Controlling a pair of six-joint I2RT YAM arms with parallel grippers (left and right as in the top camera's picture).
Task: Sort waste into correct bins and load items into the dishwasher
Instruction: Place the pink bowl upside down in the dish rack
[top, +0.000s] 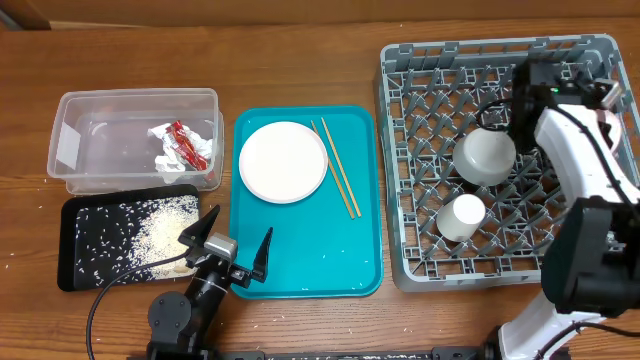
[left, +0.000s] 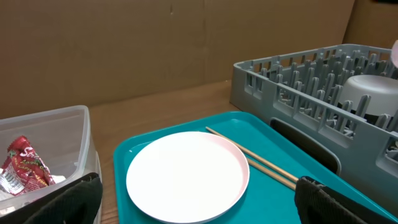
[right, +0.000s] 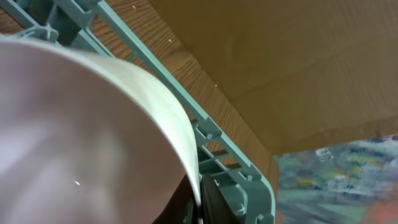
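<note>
A large white plate (top: 283, 161) and wooden chopsticks (top: 337, 170) lie on the teal tray (top: 310, 250). My left gripper (top: 230, 245) is open and empty, raised over the tray's front left corner; in the left wrist view (left: 205, 211) the plate (left: 186, 174) lies just ahead of it. My right gripper (top: 590, 92) is at the far right of the grey dish rack (top: 420, 80), shut on the edge of the pale pink bowl (right: 74, 137). A white bowl (top: 486, 155) and a white cup (top: 463, 217) sit upside down in the rack.
The clear tub (top: 75, 110) at the left holds the red-and-white wrapper (top: 190, 145) and white tissue (top: 165, 160). The black tray (top: 75, 275) in front of it holds scattered rice (top: 160, 230). A brown cardboard wall stands behind the table.
</note>
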